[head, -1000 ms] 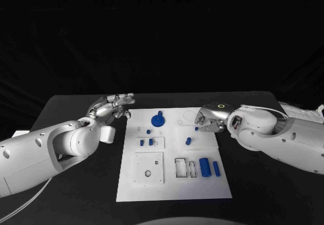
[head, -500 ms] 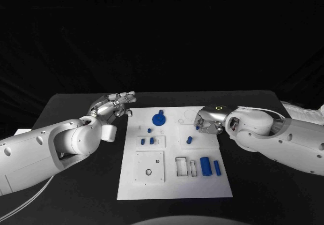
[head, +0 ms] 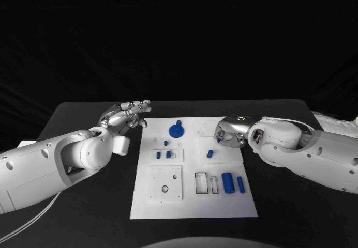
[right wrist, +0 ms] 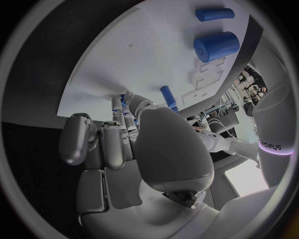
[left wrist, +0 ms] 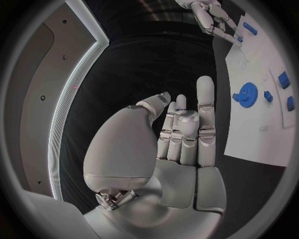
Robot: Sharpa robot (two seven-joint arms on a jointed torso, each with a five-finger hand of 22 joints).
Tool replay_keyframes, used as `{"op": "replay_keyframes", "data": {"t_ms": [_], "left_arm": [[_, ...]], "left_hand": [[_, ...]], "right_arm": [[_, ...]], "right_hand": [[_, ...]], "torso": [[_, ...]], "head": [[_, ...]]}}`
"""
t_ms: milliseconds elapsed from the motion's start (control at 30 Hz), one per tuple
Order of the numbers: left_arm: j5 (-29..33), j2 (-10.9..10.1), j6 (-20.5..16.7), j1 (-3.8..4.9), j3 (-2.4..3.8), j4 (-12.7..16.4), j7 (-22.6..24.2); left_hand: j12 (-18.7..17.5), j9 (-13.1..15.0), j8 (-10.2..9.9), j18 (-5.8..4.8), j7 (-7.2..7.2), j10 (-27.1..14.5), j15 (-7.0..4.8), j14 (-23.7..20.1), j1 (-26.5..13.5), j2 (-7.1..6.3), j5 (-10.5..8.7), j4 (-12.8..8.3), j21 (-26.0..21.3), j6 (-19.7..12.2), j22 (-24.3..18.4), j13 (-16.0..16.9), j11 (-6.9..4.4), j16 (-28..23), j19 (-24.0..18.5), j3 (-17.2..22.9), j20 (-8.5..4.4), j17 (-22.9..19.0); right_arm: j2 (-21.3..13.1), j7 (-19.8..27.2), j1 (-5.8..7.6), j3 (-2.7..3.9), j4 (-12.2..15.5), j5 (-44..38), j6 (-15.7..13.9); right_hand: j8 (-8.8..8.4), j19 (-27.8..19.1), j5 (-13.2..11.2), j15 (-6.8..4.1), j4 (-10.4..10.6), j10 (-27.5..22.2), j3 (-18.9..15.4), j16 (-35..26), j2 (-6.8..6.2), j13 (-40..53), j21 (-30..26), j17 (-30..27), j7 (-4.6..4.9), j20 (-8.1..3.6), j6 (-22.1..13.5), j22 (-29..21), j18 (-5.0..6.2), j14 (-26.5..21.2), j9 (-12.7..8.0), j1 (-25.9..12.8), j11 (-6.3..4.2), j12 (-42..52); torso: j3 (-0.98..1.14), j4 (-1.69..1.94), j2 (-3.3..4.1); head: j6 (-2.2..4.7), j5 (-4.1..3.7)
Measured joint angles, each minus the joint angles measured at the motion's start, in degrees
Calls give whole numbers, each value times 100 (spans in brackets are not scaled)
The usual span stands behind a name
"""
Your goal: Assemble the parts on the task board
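Note:
The white task board (head: pixel 194 206) lies in the middle of the black table. On it are a blue gear (head: pixel 176 130) at the far side, three small blue pieces (head: pixel 163 155), a blue peg (head: pixel 209 153), a thick blue cylinder (head: pixel 226 183) and a thin one (head: pixel 239 184). My right hand (head: pixel 229 133) hovers over the board's far right part, fingers curled, pinching a small blue part (head: pixel 219 137) at its fingertips (right wrist: pixel 122 102). My left hand (head: pixel 127 114) hangs off the board's far left corner, fingers spread and holding nothing (left wrist: pixel 181 134). The gear (left wrist: pixel 248 93) shows beyond it.
A square inset plate (head: pixel 165 183) with holes and narrow rectangular slots (head: pixel 201 183) take up the board's near half. Bare black table (head: pixel 82 116) lies on both sides. The thick cylinder (right wrist: pixel 216 46) and the thin one (right wrist: pixel 215 14) lie beyond my right palm.
My right hand has stayed nearly still with the small blue part. The left hand has hardly moved.

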Motion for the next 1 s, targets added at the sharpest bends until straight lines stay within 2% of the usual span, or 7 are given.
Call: {"op": "replay_keyframes", "data": {"t_ms": [67,333,500,1000], "left_arm": [[0,0,0,0,0,0,-1],[0,-3,0,0,0,4,-7],[0,-4,0,0,0,6,-12],[-8,-4,-2,0,0,4,-22]], "left_hand": [[0,0,0,0,0,0,0,0,0,0,0,0,0,0,0,0,0,0,0,0,0,0],[0,0,0,0,0,-10,0,0,0,0,0,-17,-22,0,-8,-1,10,-5,0,-17,0,-11],[0,1,0,0,0,-41,20,-20,0,0,0,-16,-22,0,-8,-1,0,-26,0,-16,0,-20],[26,1,-1,0,0,-41,20,-19,0,0,0,-32,-22,0,-13,5,0,-26,0,-32,0,-29]], "right_arm": [[8,2,0,3,-10,1,10],[35,5,6,15,-32,3,62],[56,-15,8,19,-39,-20,83],[-16,-203,-50,-7,144,-208,-54]], "right_hand": [[0,8,-22,0,-15,12,79,0,-19,-8,0,0,2,-8,38,0,0,0,8,-26,-11,0],[4,27,-120,0,-93,211,315,0,65,-15,0,9,-29,-27,234,17,-1,0,36,-110,-44,-1],[61,48,-223,0,-158,346,443,16,71,-7,0,45,-58,-49,343,51,0,0,73,-166,-77,28],[54,69,-241,-21,-226,385,511,24,86,3,27,63,-47,-70,374,101,0,-21,93,-191,-90,21]], "torso": [[-1,1,-1],[-2,-1,-1],[-1,-3,-1],[4,-4,-5]], "head": [[-5,1],[-18,5],[-24,4],[-44,-8]]}}
